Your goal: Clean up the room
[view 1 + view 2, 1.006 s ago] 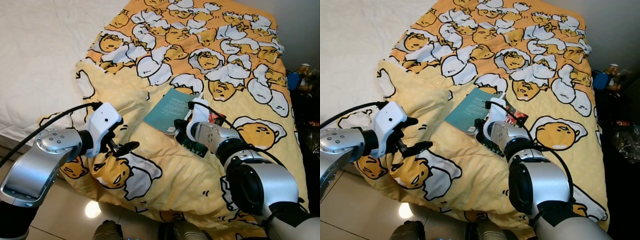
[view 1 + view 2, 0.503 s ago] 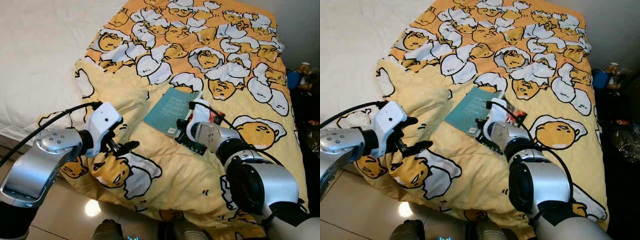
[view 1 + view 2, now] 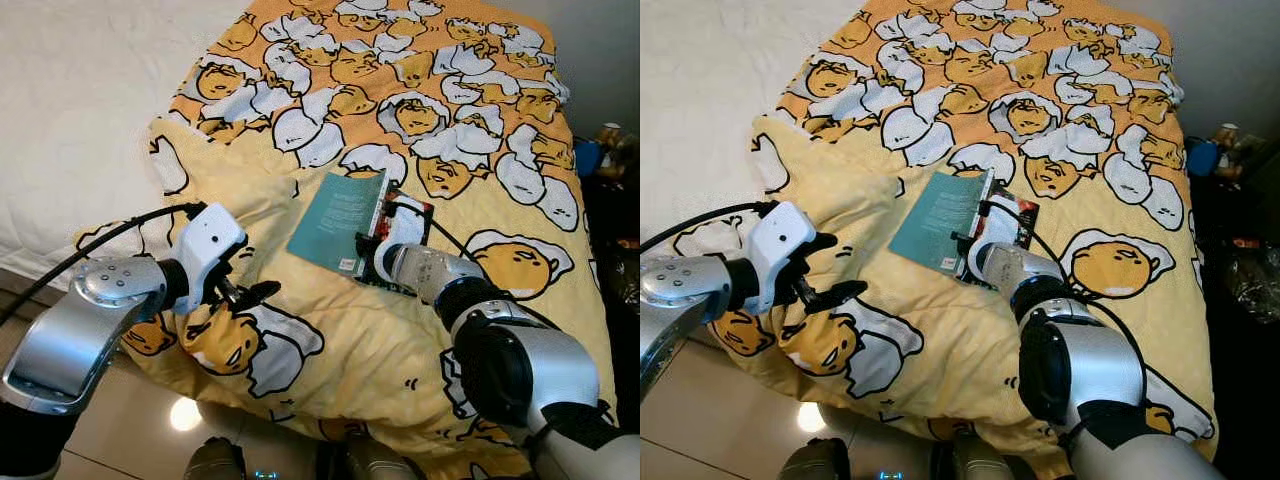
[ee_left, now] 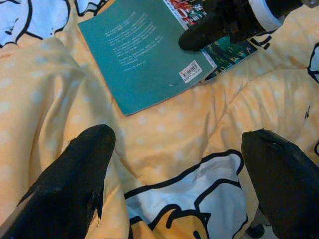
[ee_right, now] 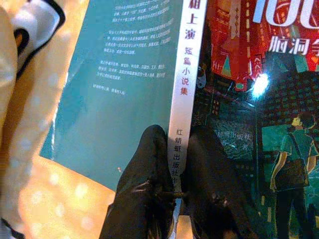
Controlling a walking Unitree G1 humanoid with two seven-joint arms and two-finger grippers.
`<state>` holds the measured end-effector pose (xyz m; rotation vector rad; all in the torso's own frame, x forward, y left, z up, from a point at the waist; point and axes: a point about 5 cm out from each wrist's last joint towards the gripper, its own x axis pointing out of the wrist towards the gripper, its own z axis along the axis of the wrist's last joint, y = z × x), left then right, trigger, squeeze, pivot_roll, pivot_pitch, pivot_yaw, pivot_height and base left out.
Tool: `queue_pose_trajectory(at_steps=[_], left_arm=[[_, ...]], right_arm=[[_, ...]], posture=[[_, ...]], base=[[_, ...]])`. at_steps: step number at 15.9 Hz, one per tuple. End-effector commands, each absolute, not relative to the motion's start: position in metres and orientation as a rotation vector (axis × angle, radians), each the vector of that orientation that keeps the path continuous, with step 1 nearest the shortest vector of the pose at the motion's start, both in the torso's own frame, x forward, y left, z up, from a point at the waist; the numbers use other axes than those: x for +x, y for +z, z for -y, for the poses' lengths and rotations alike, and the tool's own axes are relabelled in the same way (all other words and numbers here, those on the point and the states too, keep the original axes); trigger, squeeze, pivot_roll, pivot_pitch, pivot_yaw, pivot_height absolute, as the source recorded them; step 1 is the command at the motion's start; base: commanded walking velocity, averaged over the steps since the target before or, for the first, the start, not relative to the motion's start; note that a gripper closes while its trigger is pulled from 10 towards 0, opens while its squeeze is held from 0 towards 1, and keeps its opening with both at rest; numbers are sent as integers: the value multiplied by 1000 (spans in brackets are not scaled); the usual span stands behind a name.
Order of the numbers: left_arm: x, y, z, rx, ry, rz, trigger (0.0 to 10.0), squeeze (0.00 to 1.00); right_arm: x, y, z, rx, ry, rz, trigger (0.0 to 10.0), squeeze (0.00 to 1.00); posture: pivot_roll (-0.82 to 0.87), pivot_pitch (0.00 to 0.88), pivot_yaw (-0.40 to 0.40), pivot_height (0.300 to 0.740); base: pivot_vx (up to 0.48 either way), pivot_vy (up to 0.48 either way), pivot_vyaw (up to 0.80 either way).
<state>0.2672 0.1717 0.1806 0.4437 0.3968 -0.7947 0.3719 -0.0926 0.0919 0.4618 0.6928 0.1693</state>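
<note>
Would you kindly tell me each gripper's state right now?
Left gripper: open, holding nothing.
Right gripper: shut on the book at its spine.

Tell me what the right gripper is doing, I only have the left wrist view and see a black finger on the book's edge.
Observer: In the right wrist view the right gripper pinches the book at its white spine, one finger on each cover.
Operator: Is the book flat?
Observer: No, it lies open face down on the blanket, tented at the spine.
Operator: And my left gripper?
Observer: The left gripper hovers open over the blanket's folded corner, apart from the book.
</note>
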Motion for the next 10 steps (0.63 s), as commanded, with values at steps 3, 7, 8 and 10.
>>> queue_pose_trajectory(at_steps=[3,7,8,10], left_arm=[[270,184,-164,441,-795,-358,10000,1000],[279,187,-163,421,-732,-305,10000,1000],[281,189,-162,417,-705,-282,10000,1000],[283,190,-161,404,-668,-246,10000,1000]], right_arm=[[380,104,107,559,133,-648,0,0],[396,137,118,609,188,-503,0,0],[399,146,121,610,215,-457,0,0],[403,158,127,575,244,-388,0,0]], posture=[[67,114,-124,740],[65,73,-98,740],[63,67,-93,740],[51,53,-83,740]], base=[[0,0,0],[0,0,0],[0,0,0],[0,0,0]])
